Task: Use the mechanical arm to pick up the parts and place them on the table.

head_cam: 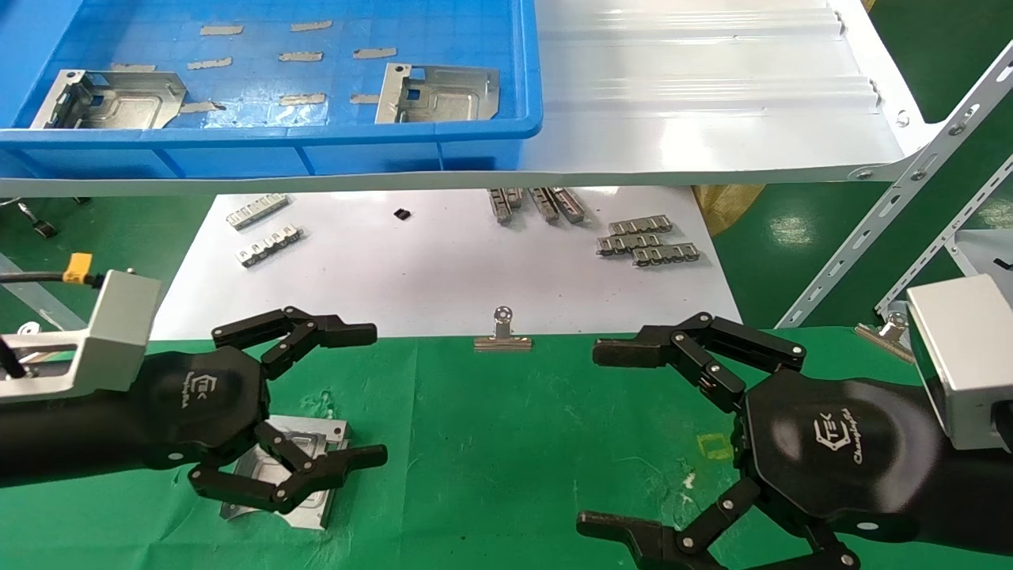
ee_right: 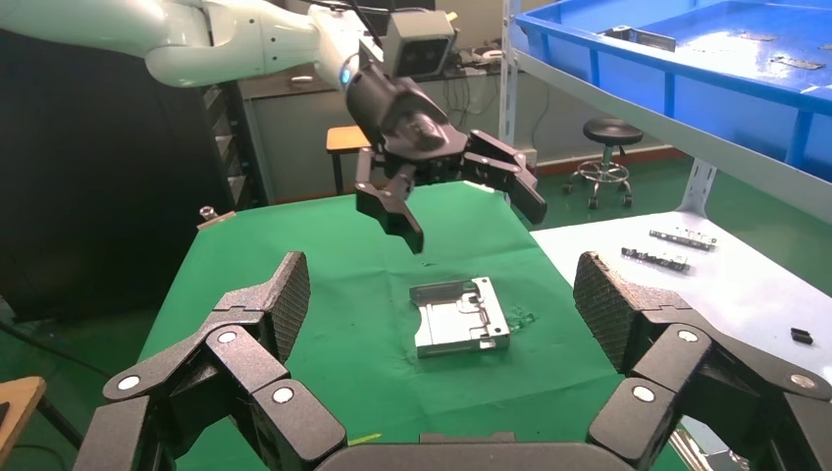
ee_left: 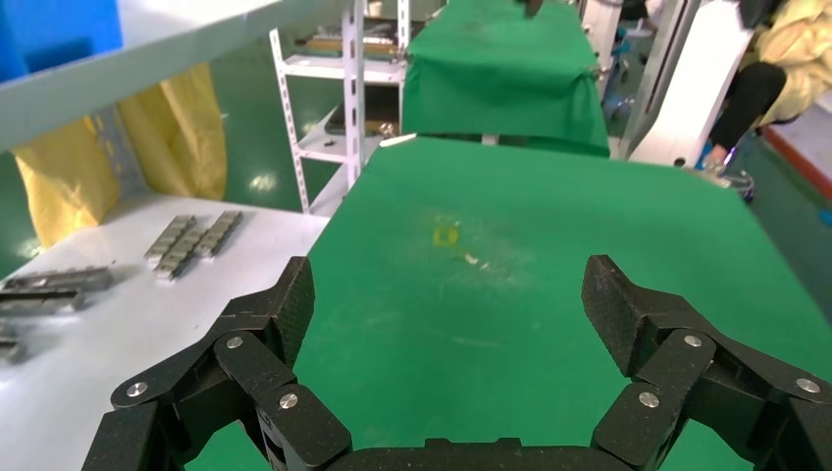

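One silvery part [head_cam: 318, 434] lies flat on the green table [head_cam: 506, 443], partly hidden under my left gripper [head_cam: 376, 393]. That gripper is open and empty; the right wrist view shows it [ee_right: 471, 211] hovering above the part [ee_right: 459, 316], not touching it. The left wrist view shows its spread fingers [ee_left: 451, 304] over bare green cloth. My right gripper [head_cam: 595, 437] is open and empty over the table's right side, seen also in its own view [ee_right: 443, 294]. Two more parts [head_cam: 107, 99] [head_cam: 438, 93] lie in the blue bin [head_cam: 269, 134].
The bin stands on a white shelf [head_cam: 696, 95] above a white sheet [head_cam: 411, 269] holding several ridged metal strips [head_cam: 647, 240]. A binder clip [head_cam: 502, 332] sits at the cloth's far edge, another [head_cam: 886, 328] at far right. Slotted metal struts [head_cam: 894, 198] rise on the right.
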